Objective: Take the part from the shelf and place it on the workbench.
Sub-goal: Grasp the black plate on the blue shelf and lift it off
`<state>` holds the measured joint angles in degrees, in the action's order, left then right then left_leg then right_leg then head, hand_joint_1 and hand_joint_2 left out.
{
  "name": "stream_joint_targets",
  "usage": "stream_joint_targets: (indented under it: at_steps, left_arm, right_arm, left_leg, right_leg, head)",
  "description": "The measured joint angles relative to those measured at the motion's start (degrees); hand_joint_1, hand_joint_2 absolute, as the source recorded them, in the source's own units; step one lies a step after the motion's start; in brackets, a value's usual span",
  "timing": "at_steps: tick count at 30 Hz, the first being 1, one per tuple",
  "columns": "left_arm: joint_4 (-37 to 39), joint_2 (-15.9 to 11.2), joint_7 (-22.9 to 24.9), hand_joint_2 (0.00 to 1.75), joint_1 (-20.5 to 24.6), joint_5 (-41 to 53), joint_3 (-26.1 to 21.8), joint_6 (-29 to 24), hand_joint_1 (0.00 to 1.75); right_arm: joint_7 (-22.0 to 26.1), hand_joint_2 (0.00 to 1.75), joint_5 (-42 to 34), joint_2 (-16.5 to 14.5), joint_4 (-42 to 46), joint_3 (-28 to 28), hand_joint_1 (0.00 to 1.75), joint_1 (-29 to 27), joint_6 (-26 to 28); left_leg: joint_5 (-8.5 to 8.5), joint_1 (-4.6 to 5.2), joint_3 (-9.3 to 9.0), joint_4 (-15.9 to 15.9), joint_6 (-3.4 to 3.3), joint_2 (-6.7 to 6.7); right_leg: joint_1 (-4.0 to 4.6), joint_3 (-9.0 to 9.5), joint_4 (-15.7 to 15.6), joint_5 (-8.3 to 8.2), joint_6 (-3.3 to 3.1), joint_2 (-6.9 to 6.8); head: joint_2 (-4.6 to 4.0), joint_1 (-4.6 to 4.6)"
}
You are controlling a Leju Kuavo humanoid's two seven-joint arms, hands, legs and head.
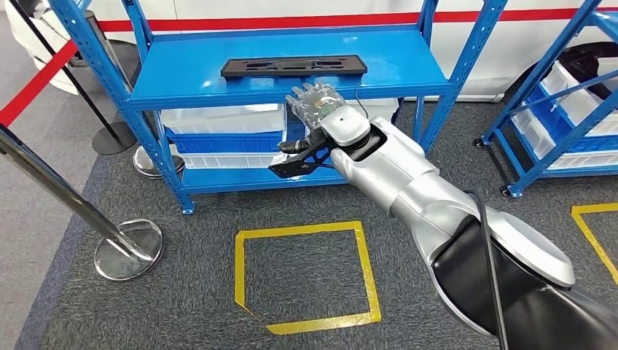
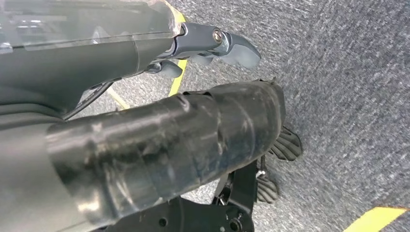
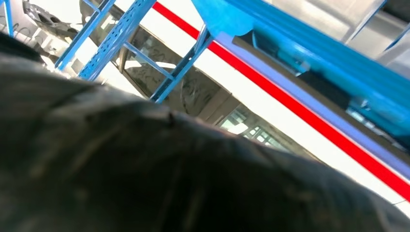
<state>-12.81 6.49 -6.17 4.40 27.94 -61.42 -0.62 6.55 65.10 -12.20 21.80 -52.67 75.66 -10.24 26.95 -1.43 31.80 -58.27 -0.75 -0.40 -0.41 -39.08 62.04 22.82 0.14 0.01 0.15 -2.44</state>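
The part (image 1: 291, 67) is a long flat black piece lying across the top level of the blue shelf (image 1: 189, 73). My right hand (image 1: 317, 102) is stretched out at the shelf's front edge, just short of the part, fingers extended and holding nothing. In the right wrist view the dark thumb side of that hand (image 3: 145, 169) looms close, with the blue shelf (image 3: 300, 43) beyond it. My left hand (image 2: 145, 121) hangs over the grey carpet, its fingers (image 2: 217, 43) loose and empty.
White bins (image 1: 218, 120) fill the shelf's lower levels. A yellow taped square (image 1: 306, 277) marks the carpet in front. A chrome stanchion (image 1: 127, 248) and red belt (image 1: 36, 84) stand left. A second blue shelf (image 1: 554, 109) stands right.
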Motion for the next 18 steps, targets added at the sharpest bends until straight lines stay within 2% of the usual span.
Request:
stream_joint_targets:
  at_steps: [1,3,5,6,7,9,10,11,12,14,15,16,18]
  left_arm:
    - [0.0,0.1,0.0,0.00,0.1,0.1,0.0,-0.1,0.00]
    - [0.0,0.2,0.0,0.00,0.2,0.6,0.0,-0.5,0.00]
    - [0.0,0.2,0.1,0.00,0.3,1.0,0.0,-0.8,0.00]
    - [0.0,0.2,0.1,0.00,0.3,1.1,0.0,-0.8,0.00]
    - [0.0,0.2,0.2,0.00,0.3,1.2,0.0,-0.8,0.00]
    - [0.0,0.3,0.2,0.00,0.3,1.3,0.0,-0.8,0.00]
    - [0.0,0.2,0.2,0.00,0.3,1.4,0.0,-0.8,0.00]
    - [0.0,0.2,0.2,0.00,0.2,1.5,0.0,-0.8,0.00]
    - [0.0,0.2,0.2,0.00,0.2,1.5,0.0,-0.8,0.00]
    - [0.0,0.1,0.2,0.00,-0.1,1.6,0.0,-0.7,0.00]
    - [0.0,0.1,0.2,0.00,-0.1,1.6,0.0,-0.7,0.00]
    - [0.0,0.1,0.2,0.00,0.0,1.6,0.0,-0.7,0.00]
    - [0.0,0.1,0.1,0.00,0.3,1.6,0.0,-0.6,0.00]
  right_arm:
    - [0.0,0.00,0.0,0.1,-0.1,0.0,0.00,0.1,0.0]
    - [-0.1,0.00,0.1,0.1,-0.1,0.0,0.00,0.1,0.0]
    - [-0.1,0.00,0.1,0.2,-0.2,0.1,0.00,0.2,-0.1]
    - [-0.2,0.00,0.1,0.2,-0.3,0.1,0.00,0.3,-0.1]
    - [-0.2,0.00,0.2,0.2,-0.3,0.1,0.00,0.4,-0.2]
    - [-0.2,0.00,0.3,0.2,-0.4,0.1,0.00,0.3,-0.3]
    - [-0.2,0.00,0.5,0.2,-0.4,0.1,0.00,0.2,-0.4]
    - [-0.2,0.00,0.7,0.2,-0.4,0.1,0.00,0.1,-0.5]
    - [-0.1,0.00,0.8,0.1,-0.4,0.1,0.00,0.1,-0.6]
    - [0.0,0.00,1.1,-0.2,-0.4,0.1,0.00,0.1,-0.7]
    - [0.0,0.00,1.1,-0.3,-0.5,0.1,0.00,0.1,-0.8]
    - [0.0,0.00,1.1,-0.5,-0.5,0.1,0.00,0.2,-0.9]
    - [0.1,0.00,1.1,-0.8,-0.5,0.1,0.00,0.2,-1.0]
  left_leg:
    - [0.21,0.01,-0.18,0.1,0.35,0.03]
    - [0.20,0.03,-0.43,0.0,1.14,0.09]
    - [0.61,-0.03,-0.43,-1.2,1.64,0.16]
    - [1.30,-0.09,0.31,-2.9,1.78,0.18]
    - [2.39,-0.15,1.81,-5.7,1.86,0.20]
    - [4.89,-0.20,6.17,-12.6,2.11,0.20]
    - [5.38,-0.21,8.07,-14.8,2.19,0.20]
    - [4.79,-0.21,9.18,-15.3,2.23,0.21]
    - [2.98,-0.21,9.21,-13.7,2.16,0.21]
    - [-2.18,-0.12,7.14,-6.6,1.76,0.27]
    - [-3.43,0.09,6.22,-3.3,1.52,0.35]
    - [-4.13,0.30,5.58,-1.3,1.24,0.41]
    - [-3.79,0.68,5.30,-0.2,0.74,0.36]
  right_leg:
    - [0.26,0.73,-1.8,-0.47,-0.36,0.01]
    - [0.61,1.36,-2.8,0.08,-1.11,0.08]
    - [0.39,2.48,-3.3,0.13,-1.81,0.10]
    - [0.24,3.07,-3.5,0.27,-2.14,0.08]
    - [0.20,3.55,-3.6,0.47,-2.44,0.04]
    - [0.40,4.07,-3.6,1.02,-2.90,0.06]
    - [0.53,4.31,-3.5,1.34,-3.00,0.09]
    - [0.63,4.60,-3.4,1.69,-3.03,0.15]
    - [0.70,4.98,-3.2,2.09,-3.01,0.21]
    - [0.76,5.84,-3.0,2.94,-2.84,0.30]
    - [0.80,6.06,-2.9,3.25,-2.67,0.34]
    - [0.83,6.08,-2.9,3.49,-2.41,0.34]
    - [0.87,6.01,-2.8,3.89,-1.76,0.32]
  head:
    - [0.00,0.01]
    - [0.00,0.07]
    - [-0.01,0.06]
    - [-0.01,0.04]
    - [-0.01,0.01]
    - [0.00,-0.04]
    - [0.00,-0.04]
    - [0.01,-0.03]
    - [0.01,-0.04]
    - [0.00,-0.02]
    - [-0.01,-0.03]
    - [-0.01,-0.03]
    - [-0.01,-0.02]
